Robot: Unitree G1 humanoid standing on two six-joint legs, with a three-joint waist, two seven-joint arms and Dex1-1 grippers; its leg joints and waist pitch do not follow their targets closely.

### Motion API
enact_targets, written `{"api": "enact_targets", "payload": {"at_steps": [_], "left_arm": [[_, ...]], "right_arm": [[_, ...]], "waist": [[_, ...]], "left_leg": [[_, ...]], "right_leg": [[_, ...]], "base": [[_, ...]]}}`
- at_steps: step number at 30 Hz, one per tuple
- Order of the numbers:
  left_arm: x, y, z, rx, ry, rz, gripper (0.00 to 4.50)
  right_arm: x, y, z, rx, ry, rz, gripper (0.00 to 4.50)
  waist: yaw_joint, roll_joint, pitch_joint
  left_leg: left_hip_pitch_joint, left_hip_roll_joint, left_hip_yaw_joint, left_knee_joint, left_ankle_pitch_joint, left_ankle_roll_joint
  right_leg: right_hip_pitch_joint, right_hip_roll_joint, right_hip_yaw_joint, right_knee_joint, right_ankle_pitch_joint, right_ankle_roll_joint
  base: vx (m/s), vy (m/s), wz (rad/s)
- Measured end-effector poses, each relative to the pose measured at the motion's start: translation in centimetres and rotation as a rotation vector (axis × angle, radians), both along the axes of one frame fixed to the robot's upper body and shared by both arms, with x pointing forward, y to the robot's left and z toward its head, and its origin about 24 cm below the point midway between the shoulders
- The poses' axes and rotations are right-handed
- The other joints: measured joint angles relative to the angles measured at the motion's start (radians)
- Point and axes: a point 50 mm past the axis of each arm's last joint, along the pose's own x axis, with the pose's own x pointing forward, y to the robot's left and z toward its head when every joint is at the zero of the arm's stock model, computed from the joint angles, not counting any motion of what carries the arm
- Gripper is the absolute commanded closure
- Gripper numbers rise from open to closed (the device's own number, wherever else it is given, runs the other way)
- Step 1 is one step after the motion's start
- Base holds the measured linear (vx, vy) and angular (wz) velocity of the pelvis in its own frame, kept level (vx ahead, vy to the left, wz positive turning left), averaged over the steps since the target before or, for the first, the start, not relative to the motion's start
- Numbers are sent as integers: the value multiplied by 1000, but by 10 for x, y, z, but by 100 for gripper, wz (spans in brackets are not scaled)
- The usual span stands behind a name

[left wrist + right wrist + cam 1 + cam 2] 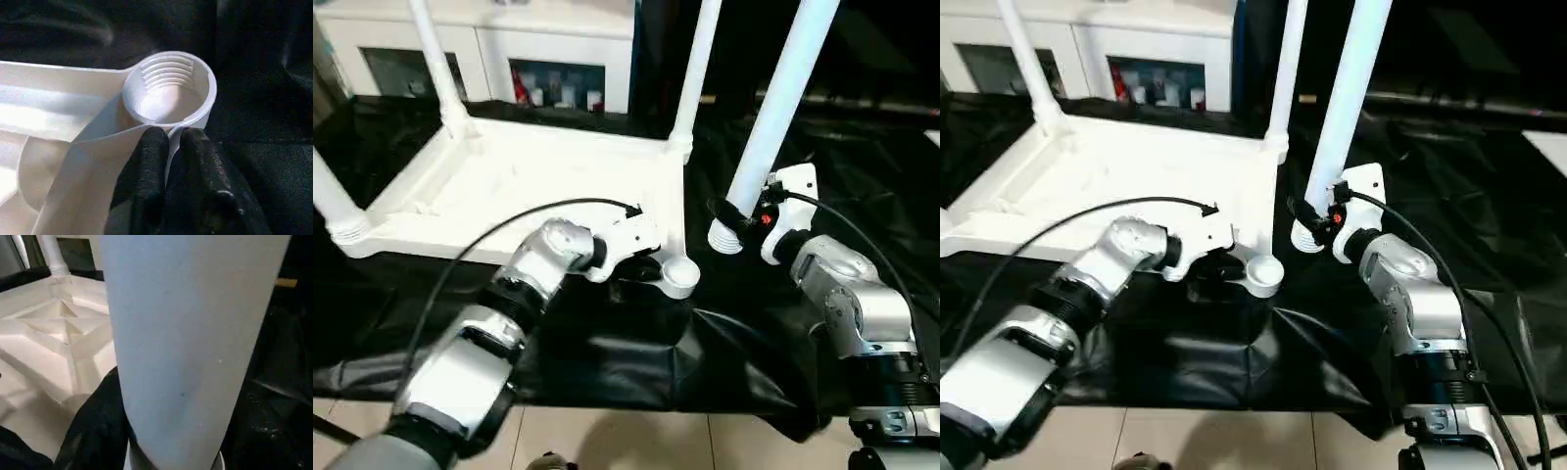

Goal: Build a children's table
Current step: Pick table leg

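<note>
The left gripper (168,147) pinches the tabletop (524,181) rim beside the empty corner socket (168,88), while the right gripper (744,217) clamps the loose leg (773,117).

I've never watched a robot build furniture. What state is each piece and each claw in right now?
Tabletop: upside down on the black cloth.
Three legs: standing in their corner sockets.
Fourth leg: loose, upright, beside the tabletop.
Empty socket: threaded, nothing in it.
Left gripper: fingers pinching the tabletop's rim by the empty socket.
Right gripper: closed around the fourth leg near its threaded end.
</note>
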Motion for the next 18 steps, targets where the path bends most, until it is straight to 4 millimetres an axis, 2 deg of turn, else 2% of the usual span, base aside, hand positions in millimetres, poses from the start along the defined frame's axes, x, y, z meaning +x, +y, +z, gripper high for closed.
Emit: {"api": "enact_targets", "payload": {"at_steps": [1, 4, 5, 6, 9, 11, 15, 16, 17, 18], "left_arm": [[1, 2, 3, 7, -8, -23, 332], [5, 8, 9, 61, -34, -71, 324], [5, 10, 10, 85, -35, -81, 319], [5, 11, 10, 98, -41, -88, 292], [5, 14, 7, 120, -39, -95, 281], [6, 16, 8, 132, -40, -96, 250], [8, 20, 5, 168, -64, -89, 220], [8, 21, 4, 175, -72, -80, 220], [9, 22, 3, 173, -85, -65, 253], [10, 23, 3, 171, -93, -56, 263]], "right_arm": [[0, 0, 0, -1, 1, -1, 257], [-1, -2, -1, -6, 5, -4, 257], [-1, -4, -1, -6, 6, -6, 257], [-2, -4, -2, -6, 7, -8, 257], [-2, -4, 0, -7, 0, -6, 257], [-2, -3, 4, -8, -13, -1, 257], [-3, -5, 5, -12, -16, -4, 257], [-3, -5, 4, -12, -15, -4, 257], [-3, -5, 4, -12, -14, -4, 257], [-3, -5, 4, -12, -14, -4, 257]], "waist": [[0, 0, 0], [0, 1, 0], [0, 3, 0], [-1, 4, 0], [-2, 7, 0], [-2, 8, 0], [-2, 9, 0], [-2, 9, 0], [-2, 10, 0], [-2, 10, 0]], "left_leg": [[-2, 0, 0, 0, 2, 3], [-7, 1, 0, 0, 2, 3], [-7, 1, 0, 1, 2, 2], [-7, 1, 0, 1, 1, 1], [-7, 1, 0, 3, 0, -2], [-7, 1, 0, 4, 1, -3], [-7, 1, 0, 5, 1, -3], [-7, 1, 0, 5, 1, -3], [-7, 1, 0, 5, 1, -3], [-7, 1, 0, 5, 1, -3]], "right_leg": [[-3, 0, 0, 2, 0, 0], [-9, 0, -1, 4, 0, 0], [-9, 0, -1, 4, 0, 0], [-9, 0, -1, 4, 0, 0], [-8, 0, -1, 5, 0, 0], [-8, 0, -1, 6, 1, 0], [-8, 0, -1, 7, 1, 0], [-8, 0, -1, 7, 1, 0], [-8, 0, -1, 7, 1, 0], [-8, 0, -1, 7, 1, 0]], "base": [[0, 0, 0], [0, 0, 0], [0, 0, 0], [0, 0, 0], [0, 0, 0], [0, 0, 0], [0, 0, 0], [0, 0, 0], [0, 0, 0], [0, 0, 0]]}}
